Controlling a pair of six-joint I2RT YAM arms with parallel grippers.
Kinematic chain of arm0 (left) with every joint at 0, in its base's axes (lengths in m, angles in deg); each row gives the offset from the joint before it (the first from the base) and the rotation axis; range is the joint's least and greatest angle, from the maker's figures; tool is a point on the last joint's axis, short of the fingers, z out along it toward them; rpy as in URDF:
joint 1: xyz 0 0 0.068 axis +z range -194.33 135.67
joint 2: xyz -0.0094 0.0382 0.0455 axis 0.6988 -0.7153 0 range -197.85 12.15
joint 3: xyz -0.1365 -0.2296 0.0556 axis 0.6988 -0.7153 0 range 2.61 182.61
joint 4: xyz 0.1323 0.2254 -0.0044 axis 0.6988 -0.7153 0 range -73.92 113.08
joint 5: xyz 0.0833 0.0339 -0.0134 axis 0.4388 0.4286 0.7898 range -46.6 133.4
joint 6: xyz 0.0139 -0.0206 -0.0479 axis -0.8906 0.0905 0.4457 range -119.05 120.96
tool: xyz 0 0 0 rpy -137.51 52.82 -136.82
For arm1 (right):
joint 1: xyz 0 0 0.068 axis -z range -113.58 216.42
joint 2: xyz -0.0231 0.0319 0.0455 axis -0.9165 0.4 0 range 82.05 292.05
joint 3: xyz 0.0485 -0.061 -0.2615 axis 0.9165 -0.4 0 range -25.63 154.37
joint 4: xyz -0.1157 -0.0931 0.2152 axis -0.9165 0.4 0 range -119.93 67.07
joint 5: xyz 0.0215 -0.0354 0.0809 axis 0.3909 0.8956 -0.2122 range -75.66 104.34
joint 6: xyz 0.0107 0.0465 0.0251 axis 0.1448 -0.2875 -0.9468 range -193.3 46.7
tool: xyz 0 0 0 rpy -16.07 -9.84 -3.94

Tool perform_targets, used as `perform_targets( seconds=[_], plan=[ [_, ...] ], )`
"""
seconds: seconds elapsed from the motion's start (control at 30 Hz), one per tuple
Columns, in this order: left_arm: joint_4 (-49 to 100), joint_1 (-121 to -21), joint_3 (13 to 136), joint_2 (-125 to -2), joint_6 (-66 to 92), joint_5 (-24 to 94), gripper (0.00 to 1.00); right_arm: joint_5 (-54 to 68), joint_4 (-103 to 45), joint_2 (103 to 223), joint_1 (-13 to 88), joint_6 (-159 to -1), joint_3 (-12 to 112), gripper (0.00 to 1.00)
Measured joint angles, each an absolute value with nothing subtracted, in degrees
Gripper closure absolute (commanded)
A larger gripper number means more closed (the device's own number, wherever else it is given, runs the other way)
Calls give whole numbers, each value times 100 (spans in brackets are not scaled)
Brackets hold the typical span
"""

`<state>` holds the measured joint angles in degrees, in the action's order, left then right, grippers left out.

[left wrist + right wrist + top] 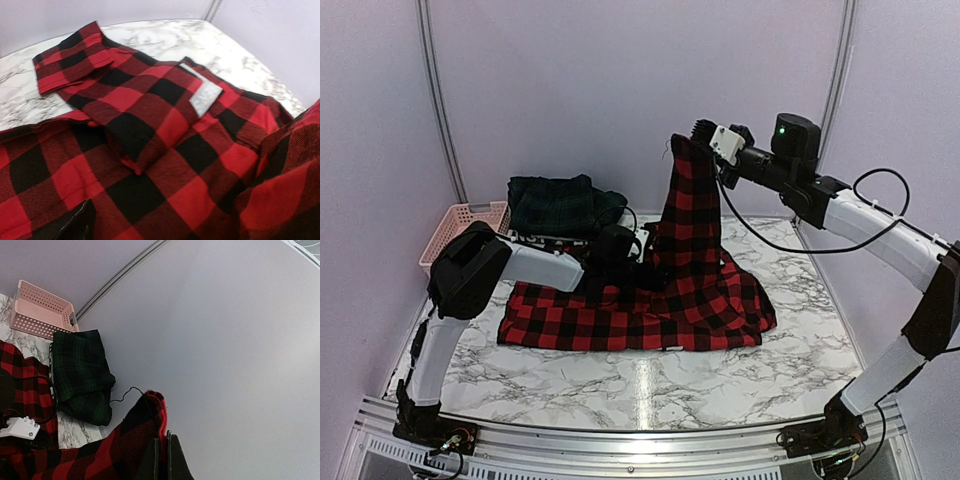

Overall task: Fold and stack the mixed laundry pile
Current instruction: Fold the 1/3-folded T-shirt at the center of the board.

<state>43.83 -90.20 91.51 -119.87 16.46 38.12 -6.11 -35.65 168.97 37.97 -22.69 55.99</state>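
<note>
Right gripper point(696, 133) clamps shut on the red-and-black checked shirt point(620, 325), one end hoisted high, the rest sprawled on the table point(720, 390). Left gripper point(615, 280) hangs wide open, empty, just above it. Dark green plaid piece point(555, 203) looks folded behind (shirt's fold and stacking remain).

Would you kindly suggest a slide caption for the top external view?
Right fingers hold one end of the red-and-black checked shirt high above the marble table.
</note>
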Motion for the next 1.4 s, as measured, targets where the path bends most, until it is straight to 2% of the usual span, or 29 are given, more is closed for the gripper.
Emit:
perform_targets(
  seconds=[0.2,0.37,0.5,0.7,0.9,1.07,1.3,1.33,1.4],
  plan=[
    [4031,-9013,9291,-12070,1609,4348,1,-617,-3460,16910,3795,-2250,5599,100],
    [3985,-9009,8937,-11795,1382,4149,1,-587,-3337,16910,3684,-2272,5586,100],
    [4018,-8974,7920,-10803,1203,3819,1,-405,-3206,16912,3467,-2508,5584,100],
    [4254,-8602,6458,-8683,1570,3668,1,170,-2658,17122,3144,-3085,5715,100],
    [4324,-7673,5466,-7511,2741,3664,1,511,-1851,17926,2783,-4105,6454,100],
    [4191,-6948,4987,-7362,3629,3478,1,355,-1311,18840,2370,-5006,7197,100],
    [3544,-6720,4843,-7273,4040,3419,1,-171,-850,20311,1673,-5852,8229,100],
    [3421,-6688,4843,-7251,4044,3415,1,-246,-817,20560,1572,-5948,8449,96],
    [3240,-6620,4843,-7233,4053,3421,1,-423,-804,20951,1437,-6145,8780,78]
  ],
)
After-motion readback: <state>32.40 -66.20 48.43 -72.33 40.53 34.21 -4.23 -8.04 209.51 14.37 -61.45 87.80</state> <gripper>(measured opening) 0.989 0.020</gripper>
